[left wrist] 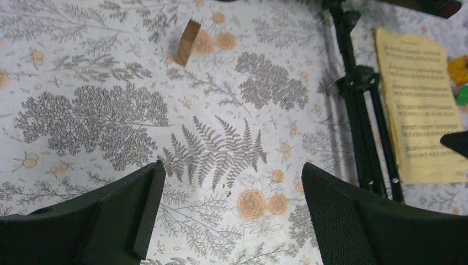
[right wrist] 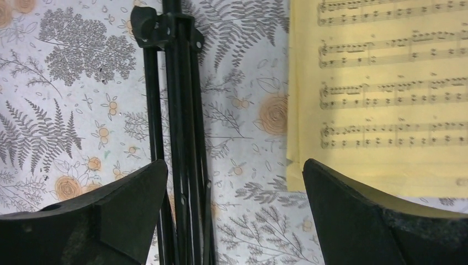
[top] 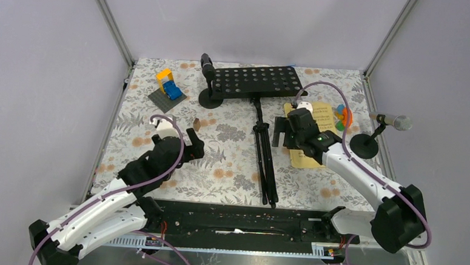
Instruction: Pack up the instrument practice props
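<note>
Right gripper (top: 285, 134) spread wide, empty, mid-frame, above yellow pages (top: 323, 117) edge, beside music rack legs (top: 263, 152). Left gripper (top: 193, 145) spread, empty, over tabletop (top: 230, 169).

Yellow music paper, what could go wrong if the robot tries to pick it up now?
1. The yellow music paper lies flat on the table, so the open right hand might crumple it or slide off.
2. The stand's folded legs lie right beside it, between that hand's fingers; closing could catch a leg instead.
3. The small colourful toy sits at the paper's edge and may get dragged along.
</note>
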